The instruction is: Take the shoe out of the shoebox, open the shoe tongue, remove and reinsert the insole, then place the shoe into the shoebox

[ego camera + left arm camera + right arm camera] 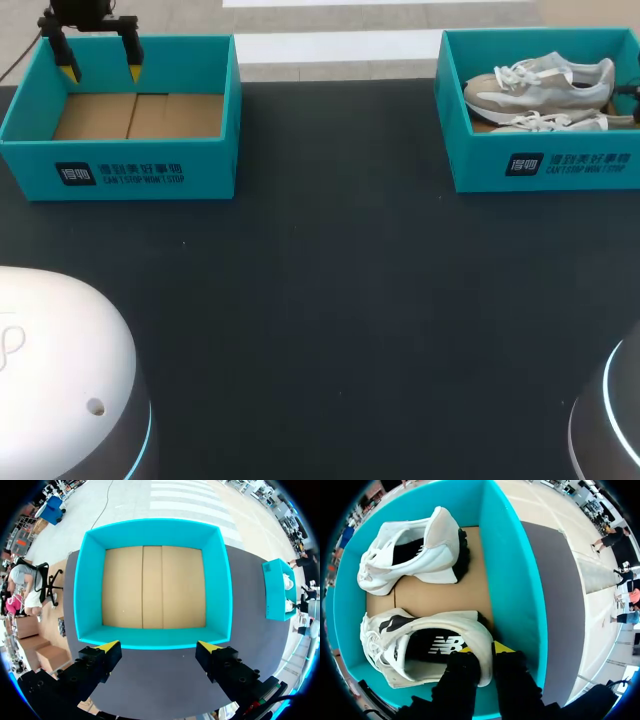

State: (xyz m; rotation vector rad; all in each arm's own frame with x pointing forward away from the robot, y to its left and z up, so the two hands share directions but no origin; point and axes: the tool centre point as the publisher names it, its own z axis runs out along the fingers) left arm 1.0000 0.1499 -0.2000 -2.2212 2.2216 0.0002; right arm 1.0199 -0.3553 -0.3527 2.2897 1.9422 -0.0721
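On the dark desk (pixel 320 320) we have two teal shoeboxes, well apart, one toward each far corner. The left shoebox (pixel 120 170) holds nothing but its brown cardboard floor. Our left hand (pixel 101 72) hangs above that box's near wall, about midway along it. In the left wrist view the left hand (pixel 159 647) has its fingers spread wide, with nothing between the yellow tips, and the open box lies ahead of them.

The right shoebox (pixel 540 165) holds both shoes, pale grey and white with white laces. They lie side by side with their toes toward the middle of the desk.

In the right wrist view our right hand (pixel 484 650) is down inside this box, close to the teal wall (pixel 512 580) at the heel end. It is closed narrowly on the heel of the nearer shoe (pixel 420 650). One finger sits inside the shoe's opening and the other outside, behind the heel, so the heel's rim is pinched between the two yellow tips. This shoe rests on the cardboard floor with its opening up. Its black insole (pixel 432 647) shows inside, lying flat in place.

The other shoe (pixel 415 550) lies ahead of the hand, apart from the held one, upright on its sole with its opening up.
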